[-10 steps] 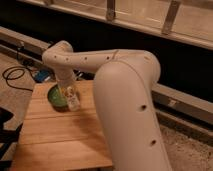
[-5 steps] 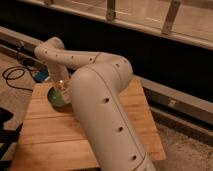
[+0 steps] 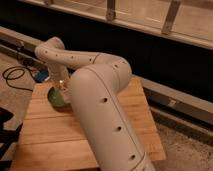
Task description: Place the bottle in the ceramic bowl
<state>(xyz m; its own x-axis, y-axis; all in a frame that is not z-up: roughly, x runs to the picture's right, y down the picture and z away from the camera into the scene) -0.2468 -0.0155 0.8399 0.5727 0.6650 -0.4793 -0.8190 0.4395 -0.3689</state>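
The green ceramic bowl [image 3: 56, 98] sits at the far left corner of the wooden table [image 3: 142, 117], partly hidden by my arm. My gripper [image 3: 61, 88] hangs straight down over the bowl's right side, at its rim. A small whitish shape at the gripper's tip looks like the bottle [image 3: 62, 84]. I cannot tell whether the bottle is held or resting in the bowl. My thick white arm crosses the middle of the view and hides much of the table.
Black cables [image 3: 12, 75] and a blue object [image 3: 42, 75] lie on the floor to the left of the table. A dark wall with a metal rail [image 3: 175, 97] runs behind the table. A black object [image 3: 5, 127] stands at the left edge.
My arm has swung and its near link now fills more of the middle of the view. The gripper has stayed over the bowl, shifting slightly.
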